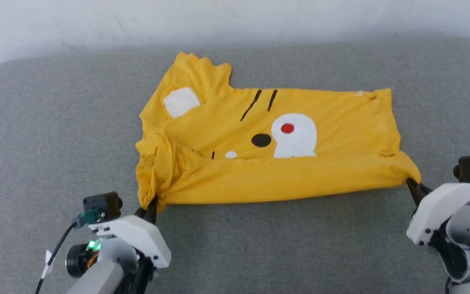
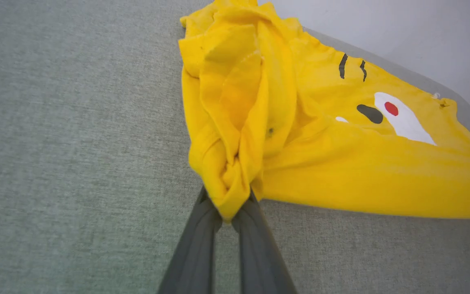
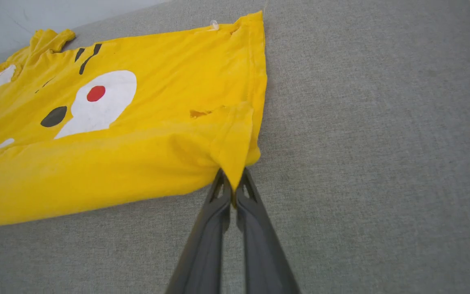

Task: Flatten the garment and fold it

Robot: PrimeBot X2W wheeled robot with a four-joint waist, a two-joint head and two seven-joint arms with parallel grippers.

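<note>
The garment (image 1: 320,122) is a yellow T-shirt with a white patch, a red dot and black stripes, lying across the middle of the grey surface with its near edge turned up over the print. My left gripper (image 1: 153,206) is shut on a bunched wad of cloth at the near left corner; the left wrist view shows the garment (image 2: 341,163) pinched in my left gripper (image 2: 227,214). My right gripper (image 1: 415,187) is shut on the near right hem corner, and in the right wrist view the garment (image 3: 157,102) tapers into my right gripper (image 3: 233,188). A small hole (image 3: 200,113) sits near that hem.
The grey padded surface (image 1: 55,134) extends well beyond the shirt on all sides but the far one. A pale wall (image 1: 96,20) rises behind its far edge. A black cable (image 1: 53,257) hangs from my left wrist.
</note>
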